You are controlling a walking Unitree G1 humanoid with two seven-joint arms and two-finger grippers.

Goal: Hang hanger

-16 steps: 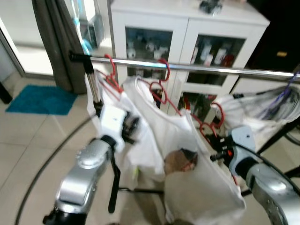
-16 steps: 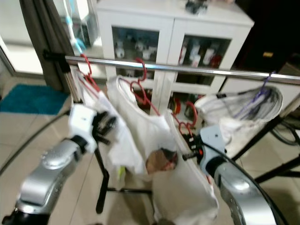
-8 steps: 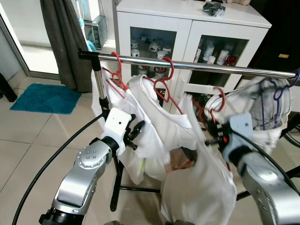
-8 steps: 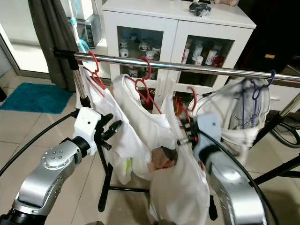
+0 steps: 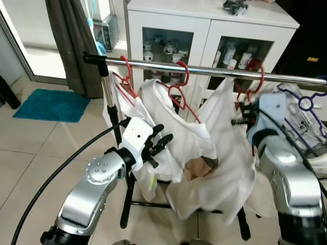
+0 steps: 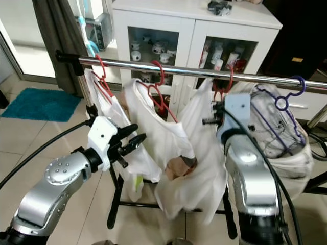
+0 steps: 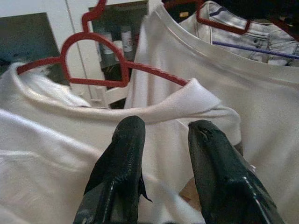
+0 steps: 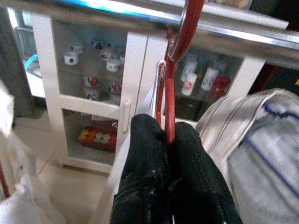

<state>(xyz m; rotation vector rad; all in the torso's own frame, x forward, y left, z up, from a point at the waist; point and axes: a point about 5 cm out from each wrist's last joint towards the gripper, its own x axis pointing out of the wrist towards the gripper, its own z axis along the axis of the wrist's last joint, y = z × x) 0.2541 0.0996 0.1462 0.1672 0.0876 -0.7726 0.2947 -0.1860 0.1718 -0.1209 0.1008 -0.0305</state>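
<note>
The left gripper [image 7: 161,140] has its fingers spread apart and empty, pointing at a white shirt [image 5: 179,138] on a red hanger [image 5: 176,94] already on the metal rail [image 5: 204,70]. To its right, the right gripper [image 8: 163,140] is raised just below the rail, fingers pressed together on the neck of another red hanger [image 8: 169,98]. That hanger's hook [image 8: 187,28] sits at the rail, directly above the fingertips, with a white garment [image 5: 225,153] draped below.
</note>
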